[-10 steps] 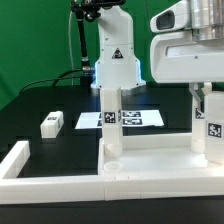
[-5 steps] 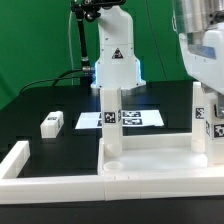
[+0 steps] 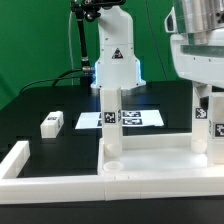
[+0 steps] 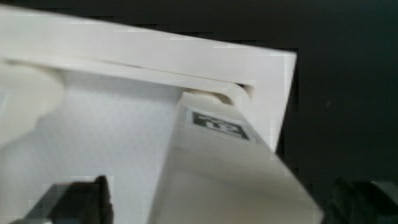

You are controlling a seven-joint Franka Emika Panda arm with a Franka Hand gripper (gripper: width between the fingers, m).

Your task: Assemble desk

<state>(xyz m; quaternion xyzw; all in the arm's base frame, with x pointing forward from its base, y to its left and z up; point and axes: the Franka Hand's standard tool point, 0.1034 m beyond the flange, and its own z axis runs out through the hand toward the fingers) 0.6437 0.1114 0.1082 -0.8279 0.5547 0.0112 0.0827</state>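
The tool [image 3: 204, 97] has turned above the desk leg [image 3: 205, 130] and opened.

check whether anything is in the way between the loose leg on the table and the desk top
Nothing visible lies on the dark table between the loose leg and the desk top. The marker board lies further back, and the nearest corner already holds an upright leg.

And it's white on white here: desk top [image 3: 150, 162] white, standing leg [image 3: 111, 135] white with a black-and-white square tag, loose leg [image 3: 52, 124] the same, fence bars [image 3: 50, 184] white too, all on a black table [image 3: 40, 100], marker board [image 3: 88, 120] white with black-patterned tags, arm [image 3: 117, 62] white, backdrop [image 3: 30, 40] plain green.
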